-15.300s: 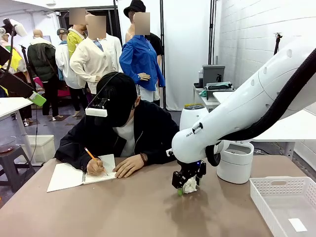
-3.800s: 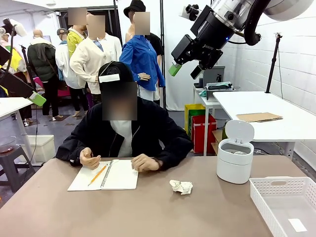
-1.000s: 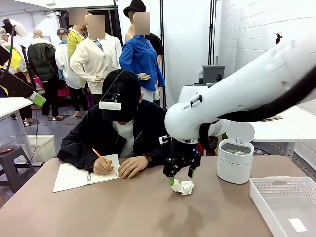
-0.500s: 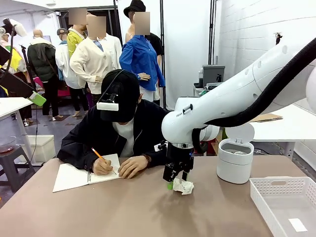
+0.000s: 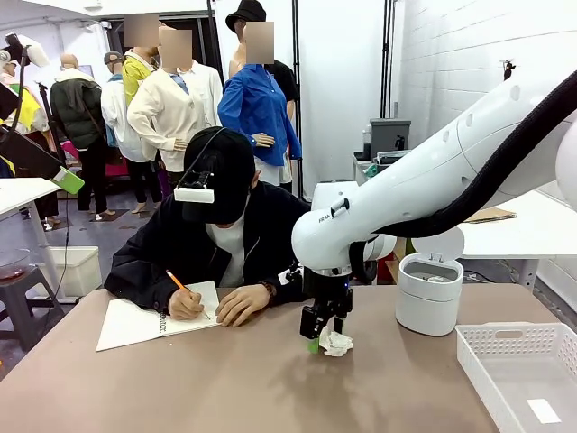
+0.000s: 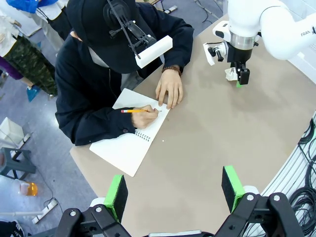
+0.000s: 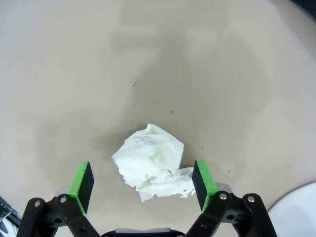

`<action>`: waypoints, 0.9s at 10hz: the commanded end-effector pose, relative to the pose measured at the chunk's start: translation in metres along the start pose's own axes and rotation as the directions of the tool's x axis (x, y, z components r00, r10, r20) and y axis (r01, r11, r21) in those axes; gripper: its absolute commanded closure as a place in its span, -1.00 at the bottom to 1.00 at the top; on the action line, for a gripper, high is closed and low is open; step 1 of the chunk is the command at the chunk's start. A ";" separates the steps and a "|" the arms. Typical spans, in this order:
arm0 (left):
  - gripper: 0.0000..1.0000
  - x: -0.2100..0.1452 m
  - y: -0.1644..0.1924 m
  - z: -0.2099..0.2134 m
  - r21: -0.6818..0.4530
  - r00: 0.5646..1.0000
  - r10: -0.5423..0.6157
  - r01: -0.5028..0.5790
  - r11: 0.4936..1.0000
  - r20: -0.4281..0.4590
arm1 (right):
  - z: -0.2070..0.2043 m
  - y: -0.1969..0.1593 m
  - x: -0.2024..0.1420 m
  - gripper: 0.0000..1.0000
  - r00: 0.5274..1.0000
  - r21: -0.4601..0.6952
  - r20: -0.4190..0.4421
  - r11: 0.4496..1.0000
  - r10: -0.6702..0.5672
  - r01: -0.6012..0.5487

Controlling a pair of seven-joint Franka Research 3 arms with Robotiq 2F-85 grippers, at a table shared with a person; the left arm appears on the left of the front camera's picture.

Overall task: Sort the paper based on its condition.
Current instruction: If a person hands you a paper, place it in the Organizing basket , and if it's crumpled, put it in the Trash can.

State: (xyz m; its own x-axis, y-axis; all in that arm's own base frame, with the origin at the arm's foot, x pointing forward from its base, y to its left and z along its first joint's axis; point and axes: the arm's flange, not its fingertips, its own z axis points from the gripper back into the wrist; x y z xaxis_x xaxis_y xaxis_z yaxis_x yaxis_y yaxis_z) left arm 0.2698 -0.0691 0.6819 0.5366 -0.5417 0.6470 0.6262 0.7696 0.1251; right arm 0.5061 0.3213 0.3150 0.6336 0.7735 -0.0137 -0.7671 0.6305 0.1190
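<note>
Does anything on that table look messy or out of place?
Yes: a crumpled wad of paper lies on the tabletop between the right gripper's open jaws, while the spiral notebook lies flat.

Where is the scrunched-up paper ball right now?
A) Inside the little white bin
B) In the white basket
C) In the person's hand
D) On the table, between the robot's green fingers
D: the right wrist view shows the paper lying on the table between the two green pads of the open right gripper, not squeezed yet.
</note>
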 end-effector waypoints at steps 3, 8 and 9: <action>-1.00 0.000 0.000 0.000 0.003 1.000 0.000 0.000 1.000 -0.003 | -0.018 -0.008 -0.002 -1.00 0.999 -0.032 -0.041 0.999 0.019 -0.020; -1.00 0.000 0.000 0.000 0.003 1.000 0.000 0.000 1.000 -0.003 | -0.016 -0.005 -0.003 -1.00 0.999 -0.008 -0.037 1.000 0.013 -0.013; -1.00 0.000 0.000 0.000 0.003 1.000 0.000 0.000 1.000 -0.003 | -0.016 -0.005 -0.003 -1.00 0.999 -0.008 -0.037 1.000 0.013 -0.013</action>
State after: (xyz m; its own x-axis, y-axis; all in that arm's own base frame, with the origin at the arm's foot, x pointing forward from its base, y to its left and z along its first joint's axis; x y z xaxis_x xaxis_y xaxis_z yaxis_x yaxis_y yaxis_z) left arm 0.2698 -0.0691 0.6819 0.5366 -0.5417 0.6470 0.6262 0.7696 0.1250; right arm 0.5064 0.3180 0.2985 0.6170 0.7854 -0.0493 -0.7784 0.6183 0.1087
